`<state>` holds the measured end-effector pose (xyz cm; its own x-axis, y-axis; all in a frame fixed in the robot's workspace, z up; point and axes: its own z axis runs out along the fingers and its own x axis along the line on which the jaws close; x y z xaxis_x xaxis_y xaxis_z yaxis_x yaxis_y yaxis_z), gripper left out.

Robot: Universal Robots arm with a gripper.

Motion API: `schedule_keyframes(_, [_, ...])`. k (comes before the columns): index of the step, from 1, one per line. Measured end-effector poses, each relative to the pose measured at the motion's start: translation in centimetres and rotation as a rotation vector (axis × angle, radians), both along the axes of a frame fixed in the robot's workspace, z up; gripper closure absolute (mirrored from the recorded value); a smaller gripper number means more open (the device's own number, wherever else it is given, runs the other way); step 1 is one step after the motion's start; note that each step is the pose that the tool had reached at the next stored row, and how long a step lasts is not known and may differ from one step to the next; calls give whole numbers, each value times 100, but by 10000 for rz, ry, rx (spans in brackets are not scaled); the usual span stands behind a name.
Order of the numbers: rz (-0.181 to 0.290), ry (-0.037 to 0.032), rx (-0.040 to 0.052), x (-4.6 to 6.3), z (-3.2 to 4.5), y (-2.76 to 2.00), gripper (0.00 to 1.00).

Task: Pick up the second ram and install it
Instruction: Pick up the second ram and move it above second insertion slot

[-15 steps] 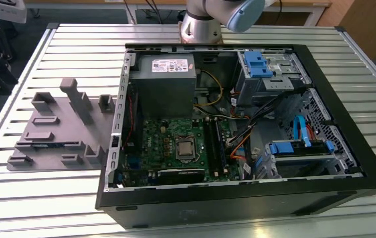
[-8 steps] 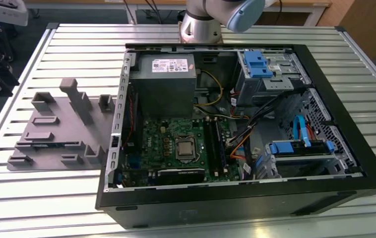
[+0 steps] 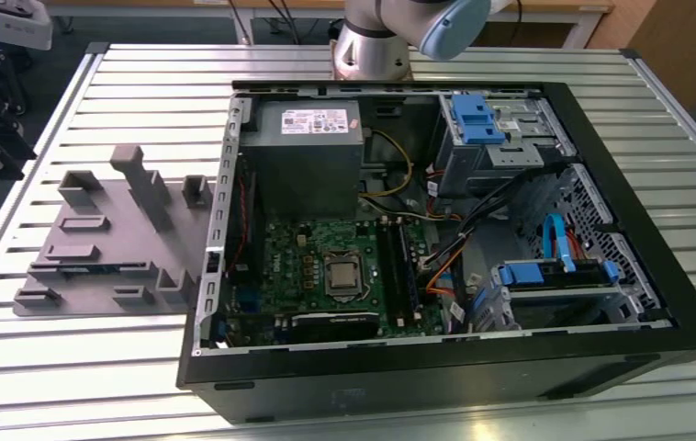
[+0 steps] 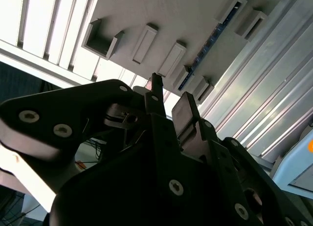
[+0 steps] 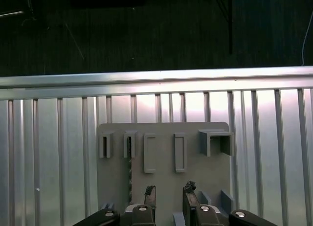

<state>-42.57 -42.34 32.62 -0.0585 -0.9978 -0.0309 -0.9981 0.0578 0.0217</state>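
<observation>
I am holding my gripper (image 5: 168,192) above the tray (image 5: 161,133), fingers (image 5: 189,196) spread and pinching nothing. The ram (image 3: 97,269) is lying slotted in that tray at the exterior view's lower left.

A grey plastic tray (image 3: 91,241) with upright blocks lay on the slatted metal tabletop (image 3: 79,367), at the exterior view's left of an open black computer case (image 3: 446,372) holding a green motherboard (image 3: 305,266).
</observation>
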Motion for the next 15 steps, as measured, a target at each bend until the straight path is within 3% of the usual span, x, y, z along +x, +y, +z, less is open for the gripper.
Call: schedule_keyframes(15, [-43, 1, -22, 0, -56, -25, 65])
